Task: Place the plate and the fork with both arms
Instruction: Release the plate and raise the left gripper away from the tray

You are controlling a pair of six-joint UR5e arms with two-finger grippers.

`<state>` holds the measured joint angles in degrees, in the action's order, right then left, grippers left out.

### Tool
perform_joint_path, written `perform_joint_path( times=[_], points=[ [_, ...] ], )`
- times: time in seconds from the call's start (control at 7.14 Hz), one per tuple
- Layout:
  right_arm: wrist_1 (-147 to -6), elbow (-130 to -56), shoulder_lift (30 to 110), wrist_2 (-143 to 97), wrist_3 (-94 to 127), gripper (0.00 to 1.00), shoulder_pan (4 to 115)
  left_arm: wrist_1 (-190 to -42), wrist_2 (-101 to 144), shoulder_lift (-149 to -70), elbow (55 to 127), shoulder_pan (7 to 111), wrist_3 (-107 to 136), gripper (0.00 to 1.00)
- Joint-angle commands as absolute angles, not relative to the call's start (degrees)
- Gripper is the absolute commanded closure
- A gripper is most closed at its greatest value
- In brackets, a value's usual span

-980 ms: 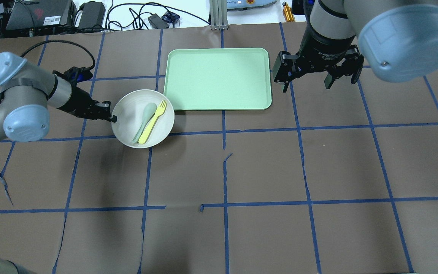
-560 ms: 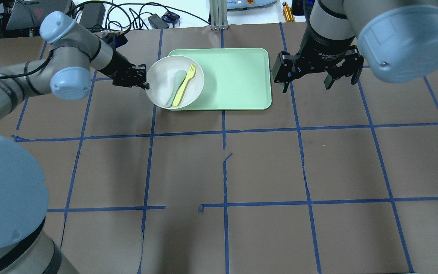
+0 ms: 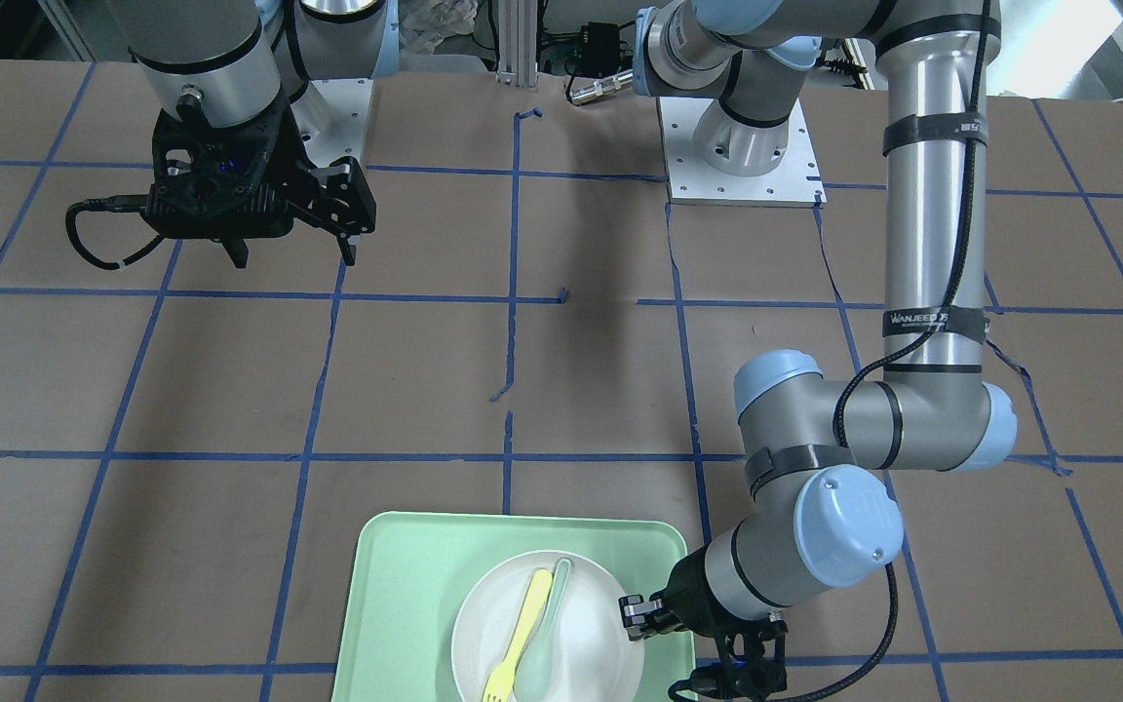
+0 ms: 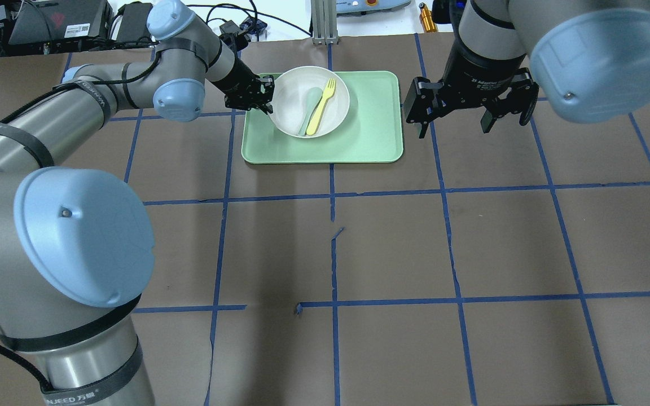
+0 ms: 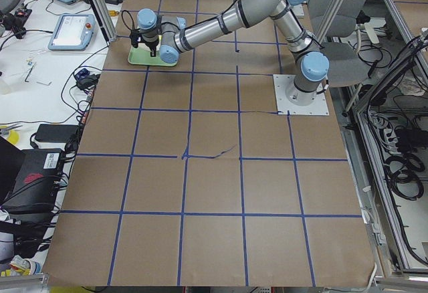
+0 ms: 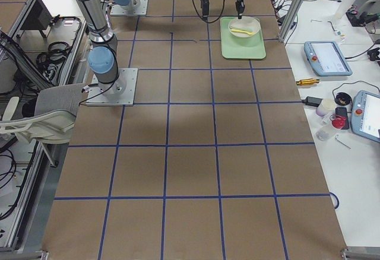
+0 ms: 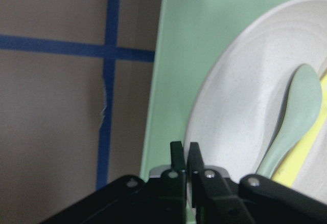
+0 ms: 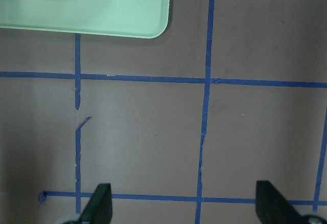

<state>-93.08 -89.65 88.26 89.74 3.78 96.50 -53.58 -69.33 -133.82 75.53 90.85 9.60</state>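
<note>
Carried by the left gripper [image 4: 267, 107], the plate [image 4: 289, 93] has travelled from the bare table [image 4: 325, 254], off the tray's left side, through a position straddling the tray's left edge, to one over the middle of the tray [image 4: 370, 138], slightly left of centre. The fork [image 4: 320, 108] and the spoon [image 4: 313, 97] have ridden along inside it, lying side by side with the fork on the right, and have kept their places. The right gripper [image 4: 456, 124] has not moved; it hangs just off the tray's right edge, spread wide and empty. Judging from this, the plate is almost delivered and needs only to be let go, after which the fork is likely the right arm's job. From overhead, the plate's far rim overlaps the tray's far edge, so I cannot tell whether it rests on the tray or hangs slightly above it. The left wrist camera adds what overhead hides: the jaws are pinched tight on the plate's thin rim, with the spoon's bowl close by. The right wrist camera shows only table between its parted fingers, the tray's corner far ahead. The front camera crops the plate at the bottom edge.
</note>
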Motion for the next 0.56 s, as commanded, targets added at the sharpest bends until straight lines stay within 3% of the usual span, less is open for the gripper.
perform_joint_path(
  times=[0.0,0.14,0.42],
  points=[
    [-93.1,-89.6,88.2,89.7,3.8,0.00,96.5,-53.0,-69.6,-134.7,75.4,91.7,9.6,0.53],
    [-93.1,-89.6,88.2,89.7,3.8,0.00,96.5,-53.5,-71.2,-132.3,76.5,91.6,8.5,0.01],
    [-93.1,-89.6,88.2,89.7,3.8,0.00,96.5,-56.5,-81.6,-123.5,81.4,91.3,7.3,0.00]
  ],
)
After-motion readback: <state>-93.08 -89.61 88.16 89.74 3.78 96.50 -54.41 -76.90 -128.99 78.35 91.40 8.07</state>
